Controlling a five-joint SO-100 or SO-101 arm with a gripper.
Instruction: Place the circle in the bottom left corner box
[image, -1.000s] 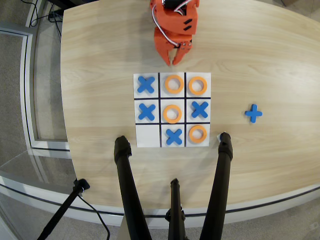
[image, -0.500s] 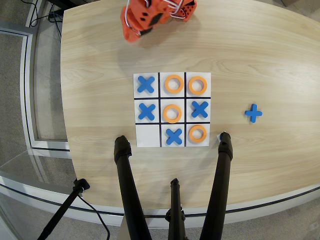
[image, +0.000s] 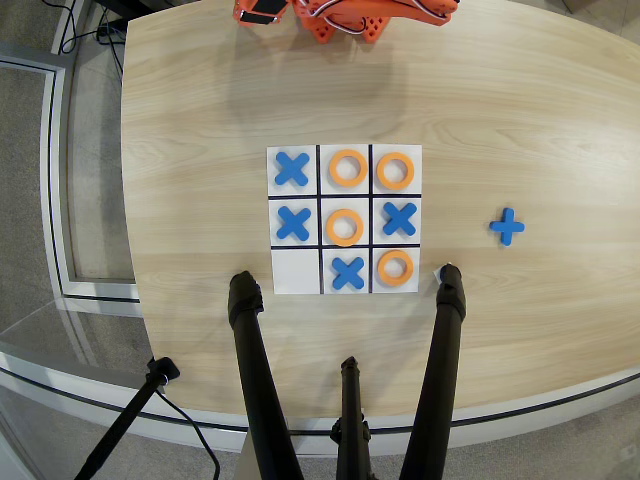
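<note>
Light wood counter (image: 200, 120) on a grey floor, with black tripod legs (image: 255, 380) coming in from the near edge. The orange arm (image: 345, 15) sits folded at the far edge, mostly cut off by the frame. The fingers are not clearly visible in the overhead view, so I cannot tell whether they are released or clenched, and nothing can be seen held in them.

The white board (image: 296, 284) lies mid-counter, well apart from the arm. Far row: a blue X (image: 291, 169), then two orange rings. Middle row: blue X, ring, blue X. Near row: the empty bottom left corner box (image: 296, 270), which is the near-left cell in this view, then a blue X, then a ring (image: 396, 267) in the near-right cell. A blue plus piece (image: 507, 227) lies alone toward the right edge.

No loose circle is visible off the board. All four rings sit in cells, and the target cell is bare, so the task looks not yet done.

Risks:
- With no spare ring in sight, the arm may take one off the board; which ring counts as the circle is ambiguous.
- The cell is only slightly wider than a ring, so a sloppy drop could straddle a black line or bump the neighbouring X pieces.
- Reaching the near row means passing over the occupied cells, and a low pass could shove those pieces.
- The tripod legs crowd the near edge.
</note>
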